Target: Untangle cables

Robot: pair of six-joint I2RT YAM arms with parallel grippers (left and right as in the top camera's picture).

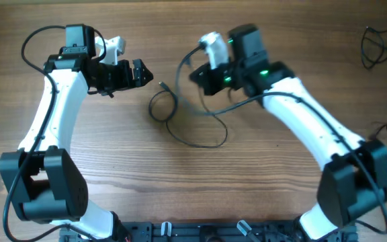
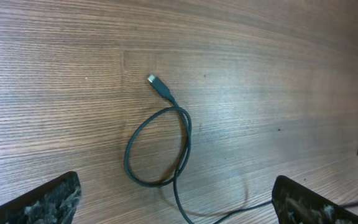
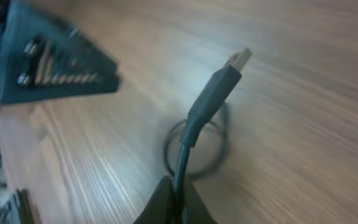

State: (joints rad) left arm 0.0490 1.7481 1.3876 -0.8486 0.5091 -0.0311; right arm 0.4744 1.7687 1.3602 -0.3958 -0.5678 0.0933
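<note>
**Operator:** Report the state of the left fingers.

**Technician:** Spread wide, gripping nothing. They hover above the brown wood-grain desk, one at each lower corner of the left wrist view.

**Operator:** And the right fingers?

**Technician:** Closed on the thin black flexible cable, just behind one dark moulded plug. That plug stands tilted above the desk, metal tip uppermost.

**Operator:** Locate the rest of the cable.

**Technician:** It lies mid-desk, between the two arms. One section forms a single loop flat on the wood. A second small plug rests just beyond the loop, near the left fingers. A longer slack curve trails from the loop toward the right arm.

**Operator:** Other items?

**Technician:** More thin black cords lie bunched at the desk's far right edge, well apart from both arms.
</note>
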